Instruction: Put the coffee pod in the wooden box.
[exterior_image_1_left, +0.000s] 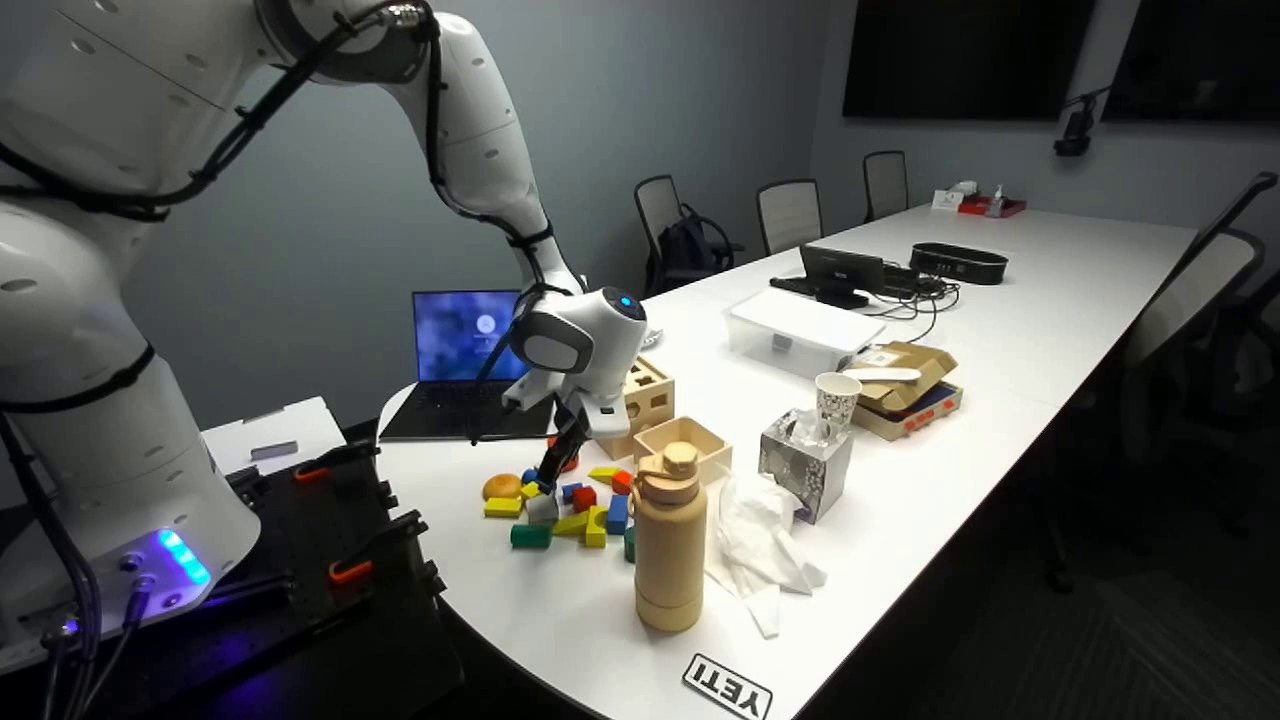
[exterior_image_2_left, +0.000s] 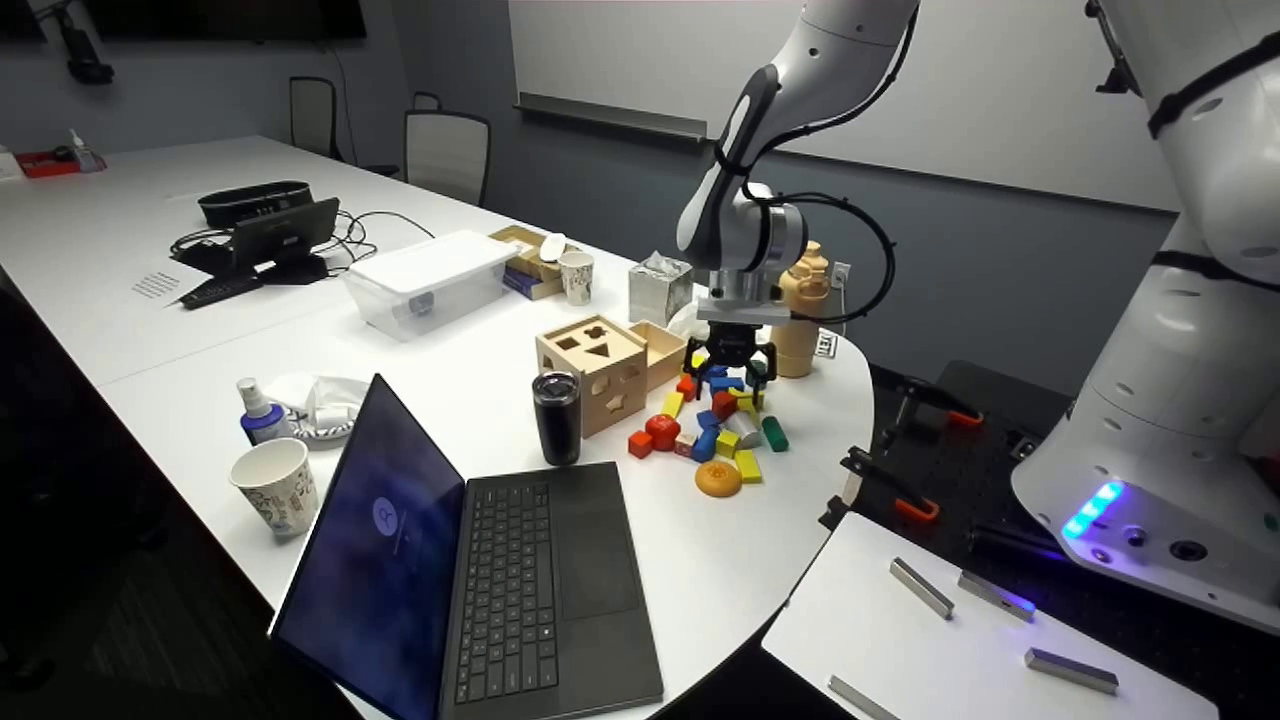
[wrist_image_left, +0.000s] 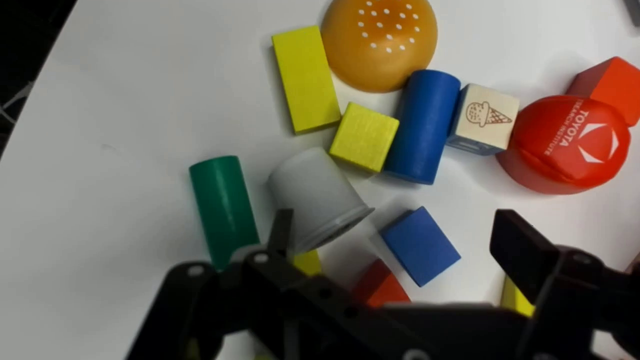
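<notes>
1. Black gripper (exterior_image_2_left: 727, 392), pointed down over the coloured blocks (exterior_image_2_left: 708, 420), its jaws spread well apart.
2. By one fingertip (wrist_image_left: 282, 227) in the wrist view, the grey coffee pod (wrist_image_left: 315, 192) lies on its side on the table (exterior_image_2_left: 480, 400), between a green cylinder (wrist_image_left: 222, 207) and a yellow cube (wrist_image_left: 364, 137); whether the finger touches it, I can't tell.
3. Near the blocks stands the wooden box (exterior_image_2_left: 592, 375), holes cut in its faces, an open wooden tray (exterior_image_2_left: 662, 346) just beside.
4. Next to the box, a black tumbler (exterior_image_2_left: 558, 418); nearby, an open laptop (exterior_image_2_left: 545, 580).
</notes>
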